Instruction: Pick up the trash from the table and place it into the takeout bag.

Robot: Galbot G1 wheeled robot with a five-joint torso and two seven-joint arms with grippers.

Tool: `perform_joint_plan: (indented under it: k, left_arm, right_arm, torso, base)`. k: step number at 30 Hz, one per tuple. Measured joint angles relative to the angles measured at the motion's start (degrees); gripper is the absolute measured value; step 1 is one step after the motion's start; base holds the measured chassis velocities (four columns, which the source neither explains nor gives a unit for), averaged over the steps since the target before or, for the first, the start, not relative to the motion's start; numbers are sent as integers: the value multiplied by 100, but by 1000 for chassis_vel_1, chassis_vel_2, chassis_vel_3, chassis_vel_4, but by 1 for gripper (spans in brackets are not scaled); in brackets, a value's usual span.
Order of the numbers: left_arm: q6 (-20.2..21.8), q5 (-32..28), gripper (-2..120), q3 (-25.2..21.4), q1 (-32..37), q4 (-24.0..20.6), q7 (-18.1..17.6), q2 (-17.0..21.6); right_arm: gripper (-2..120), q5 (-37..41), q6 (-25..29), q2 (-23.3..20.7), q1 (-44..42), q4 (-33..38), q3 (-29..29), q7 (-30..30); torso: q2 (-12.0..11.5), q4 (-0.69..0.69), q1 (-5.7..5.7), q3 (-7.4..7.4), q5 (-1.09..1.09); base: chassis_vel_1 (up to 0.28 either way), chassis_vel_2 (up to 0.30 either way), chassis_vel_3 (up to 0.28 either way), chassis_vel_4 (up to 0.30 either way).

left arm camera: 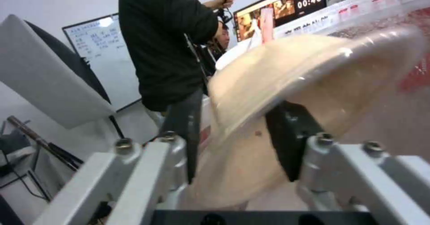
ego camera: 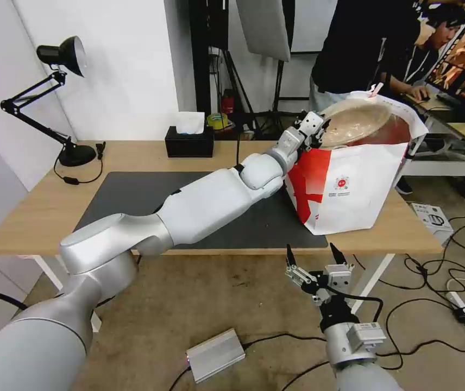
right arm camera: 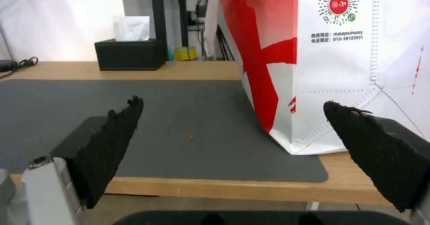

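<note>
My left arm reaches across the table [ego camera: 37, 206] to the mouth of the takeout bag [ego camera: 352, 190], which stands at the table's right end, partly on the dark mat [ego camera: 134, 190]. My left gripper [ego camera: 315, 130] is opening on the rim of the beige pulp bowl [ego camera: 354, 124], held tilted over the bag's opening. In the left wrist view the bowl [left arm camera: 313, 74] sits between the two fingers [left arm camera: 183, 127]. The inside [ego camera: 401, 133] of the bag shows red behind it. My right gripper [ego camera: 313, 252] hangs open in front of the table's front edge, facing the bag [right arm camera: 331, 67].
A black tissue box [ego camera: 189, 142] stands at the table's back edge and a black desk lamp [ego camera: 61, 54] at the far left. A person stands behind the bag. Cables and a silver box [ego camera: 215, 354] lie on the floor.
</note>
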Motion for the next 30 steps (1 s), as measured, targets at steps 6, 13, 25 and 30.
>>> perform_joint_plan:
  k: [6,13,25,30]
  left_arm:
    - [-7,-34,68,-12,-20,-16,-2,3]
    - [-21,-42,93,-37,-49,-40,-10,10]
    - [-13,-226,100,-6,-234,-257,-31,146]
    - [95,-402,100,79,-375,-367,-33,213]
  right_arm:
    - [100,0,0,0,0,0,0,0]
    - [100,0,0,0,0,0,0,0]
    - [100,0,0,0,0,0,0,0]
    - [100,0,0,0,0,0,0,0]
  torso:
    - [0,0,0,0,0]
    - [0,0,0,0,0]
    - [1,0,0,0,0]
    - [0,0,0,0,0]
  base:
    - [0,0,0,0]
    - [0,0,0,0]
    - [0,0,0,0]
    - [0,0,0,0]
